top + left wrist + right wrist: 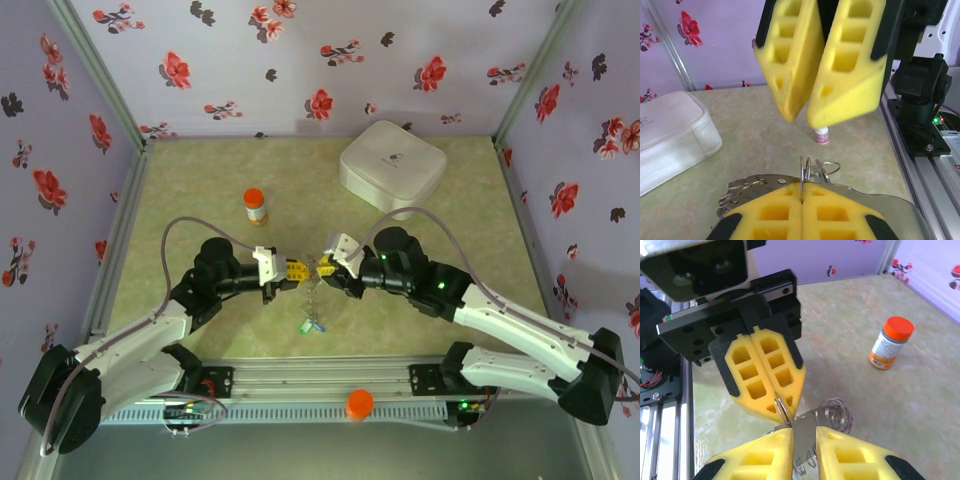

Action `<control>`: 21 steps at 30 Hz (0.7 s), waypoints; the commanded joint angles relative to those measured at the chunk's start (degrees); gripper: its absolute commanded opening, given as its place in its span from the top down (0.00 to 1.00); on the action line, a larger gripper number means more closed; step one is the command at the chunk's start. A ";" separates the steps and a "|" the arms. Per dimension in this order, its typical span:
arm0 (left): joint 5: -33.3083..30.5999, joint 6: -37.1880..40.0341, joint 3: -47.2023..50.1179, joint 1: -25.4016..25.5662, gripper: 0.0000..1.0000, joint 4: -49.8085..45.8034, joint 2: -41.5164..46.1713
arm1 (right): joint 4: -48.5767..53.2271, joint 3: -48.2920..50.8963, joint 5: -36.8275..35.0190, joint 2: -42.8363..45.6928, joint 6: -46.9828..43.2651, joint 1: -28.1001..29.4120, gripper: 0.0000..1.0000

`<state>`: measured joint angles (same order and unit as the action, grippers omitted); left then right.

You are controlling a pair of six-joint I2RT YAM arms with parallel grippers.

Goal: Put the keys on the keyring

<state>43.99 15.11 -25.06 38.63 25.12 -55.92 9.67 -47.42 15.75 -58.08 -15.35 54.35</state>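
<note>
Two grippers meet above the surface (450,230): the left gripper (782,412) is pinched tight on a thin wire ring (781,406), and the right gripper (804,430) is part open with nothing between its fingers. With the keyring (312,298) dangling below and coloured keys (310,326) at its foot, we want the left rock-steady and the right feeding slowly.

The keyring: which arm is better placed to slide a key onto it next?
Probably the right. The left gripper is shut on the keyring, steadying it; the right gripper faces it with nothing between its jaws.
</note>
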 commanded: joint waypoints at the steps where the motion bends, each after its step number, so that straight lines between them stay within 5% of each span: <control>1: 1.63 -0.94 0.10 0.15 1.00 3.57 0.27 | 0.98 -2.67 5.73 -2.25 -5.65 -0.44 0.80; 8: 1.88 -1.05 0.03 0.17 1.00 3.70 0.14 | 2.71 -4.44 6.78 -4.83 -7.71 -0.47 0.80; 21: 2.42 -1.22 -0.04 0.13 1.00 3.57 0.11 | 8.85 -8.03 7.80 -9.32 -10.66 -0.47 0.94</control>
<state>44.60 14.87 -25.02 38.61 24.77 -55.94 15.62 -53.32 21.28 -65.54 -24.53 53.98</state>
